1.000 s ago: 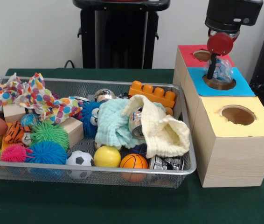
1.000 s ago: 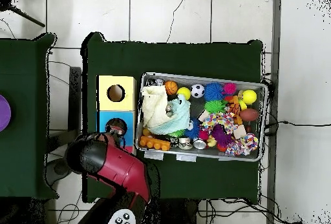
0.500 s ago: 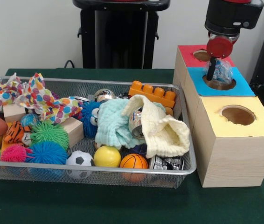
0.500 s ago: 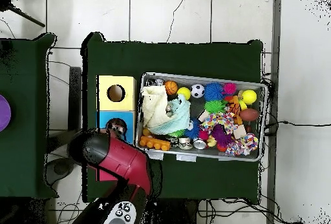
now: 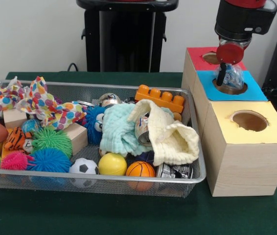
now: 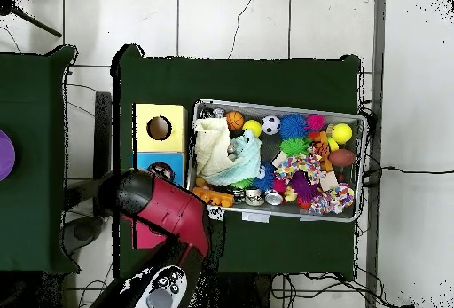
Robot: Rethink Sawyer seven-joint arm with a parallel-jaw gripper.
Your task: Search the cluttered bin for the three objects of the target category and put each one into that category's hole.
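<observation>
Nearest in the front view, the wire mesh bin (image 5: 197, 172) holds a row of balls along its front wall: a soccer ball (image 5: 83, 167), a yellow ball (image 5: 112, 164) and a small basketball (image 5: 140, 169), with crushed cans (image 5: 174, 171) just beside the basketball. To their left lie spiky rubber balls in blue (image 5: 49, 159), pink (image 5: 14, 160) and green (image 5: 51, 139). Behind them a cream knitted cloth (image 5: 175, 138) and a pale green cloth (image 5: 119, 129) drape over another can (image 5: 142, 129); an orange toy brick (image 5: 160, 98) sits at the back wall. Right of the bin stands the wooden box row: the yellow-topped box (image 5: 250, 133) nearest, then the blue-topped one (image 5: 257, 92), then the red one (image 5: 195, 54). Above the blue box's hole (image 5: 230, 88) hangs the gripper (image 5: 226, 73), closed on a clear crumpled plastic bottle (image 5: 234, 74) whose lower end is already inside the hole. In the overhead view the red arm (image 6: 164, 217) covers part of the red box.
</observation>
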